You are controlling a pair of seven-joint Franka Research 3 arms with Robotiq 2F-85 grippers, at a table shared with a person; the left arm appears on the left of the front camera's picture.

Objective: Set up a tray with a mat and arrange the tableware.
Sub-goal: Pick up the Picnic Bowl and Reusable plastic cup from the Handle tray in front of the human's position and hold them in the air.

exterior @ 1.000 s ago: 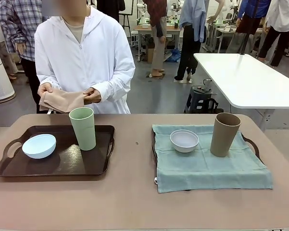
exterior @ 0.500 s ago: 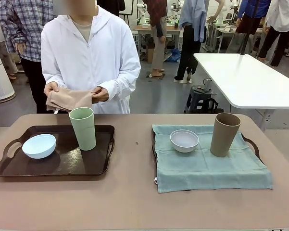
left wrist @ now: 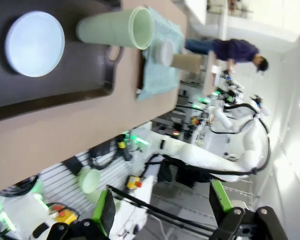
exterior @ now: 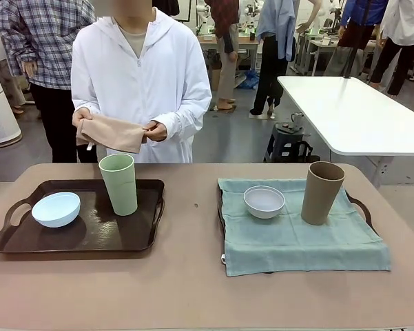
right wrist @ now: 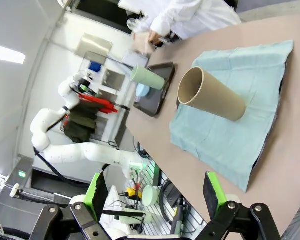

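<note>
At the table's far side a person's hands hold a tan mat [exterior: 110, 132] above the table's edge. On the left, a bare dark brown tray [exterior: 96, 234] carries a pale blue bowl [exterior: 56, 209] and a light green tumbler [exterior: 118, 183]. The right tray [exterior: 362, 207] lies under a teal mat [exterior: 296, 238], on which stand a greyish white bowl [exterior: 264, 201] and a tan brown tumbler [exterior: 322, 192]. My left gripper [left wrist: 162, 207] is open, off the table's near edge, facing the bowl [left wrist: 34, 44] and tumbler [left wrist: 115, 30]. My right gripper [right wrist: 154, 195] is open too, away from the tan tumbler [right wrist: 212, 95].
Bare tabletop [exterior: 193, 207] separates the two trays and runs along the near edge. A white table [exterior: 351, 114] stands behind on the right, a stool [exterior: 286, 141] beside it. Other people stand farther back.
The person has stepped to the right and raised the tan mat, spreading it wider between both hands. Trays, bowls and tumblers have not moved.
</note>
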